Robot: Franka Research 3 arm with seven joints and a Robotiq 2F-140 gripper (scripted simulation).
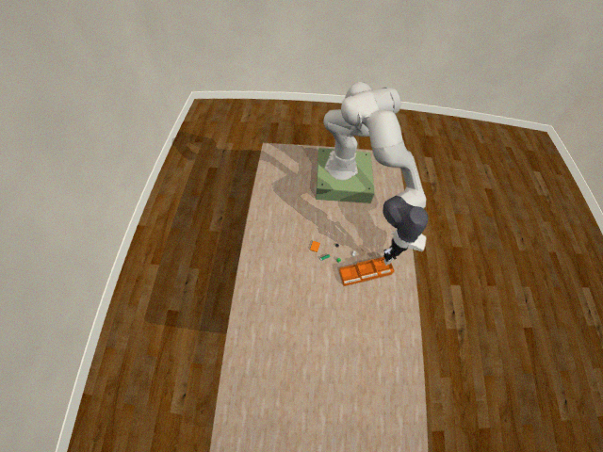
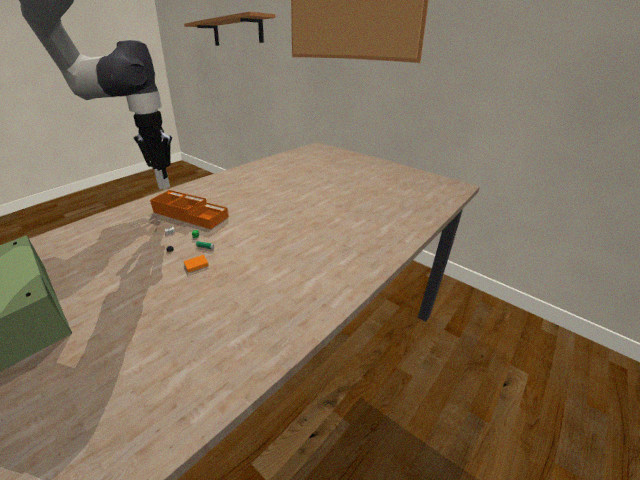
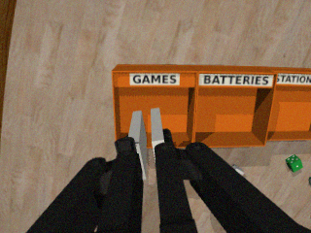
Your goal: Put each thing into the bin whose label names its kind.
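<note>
An orange row of three bins [image 2: 188, 208] stands on the table; the wrist view shows the labels GAMES [image 3: 155, 80], BATTERIES [image 3: 235, 81] and a cut-off third label [image 3: 293, 80]. My gripper [image 3: 148, 123] hangs above the GAMES end of the row, and it also shows in the exterior view [image 2: 162, 180]. Its fingers are shut with nothing between them. On the table beside the bins lie a green die [image 2: 195, 234], a green battery [image 2: 204, 245], a small black thing [image 2: 169, 249], a small white thing [image 2: 168, 230] and an orange box [image 2: 195, 263].
The arm's green base block [image 2: 25, 304] stands at the table's left end. The table edge runs just behind the bins. A shelf and a board hang on the far wall.
</note>
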